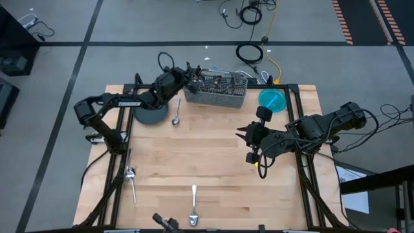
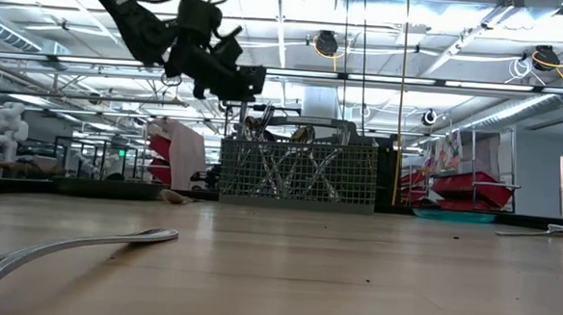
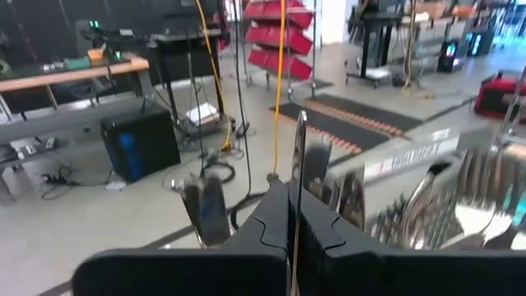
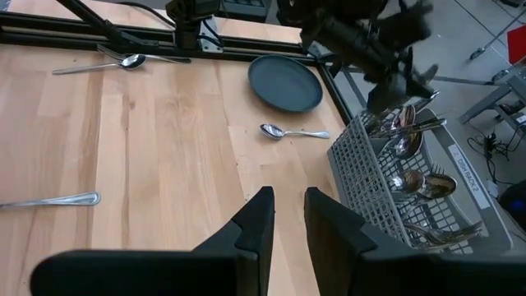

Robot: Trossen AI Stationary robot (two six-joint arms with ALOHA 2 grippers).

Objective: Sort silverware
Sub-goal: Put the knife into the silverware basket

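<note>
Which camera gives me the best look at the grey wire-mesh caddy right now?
The right wrist view: the grey wire-mesh caddy shows its compartments and the silverware inside. The high view shows it small, the low view only one side, the left wrist view just blurred utensils.

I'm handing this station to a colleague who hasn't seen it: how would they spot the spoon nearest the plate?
Start at the grey wire caddy along the table's far edge, then look to the dark round plate at its left end. The spoon lies on bare wood just right of that plate, below the caddy's left corner. It lies alone; the other loose silverware sits near the table's front and left edges.
</note>
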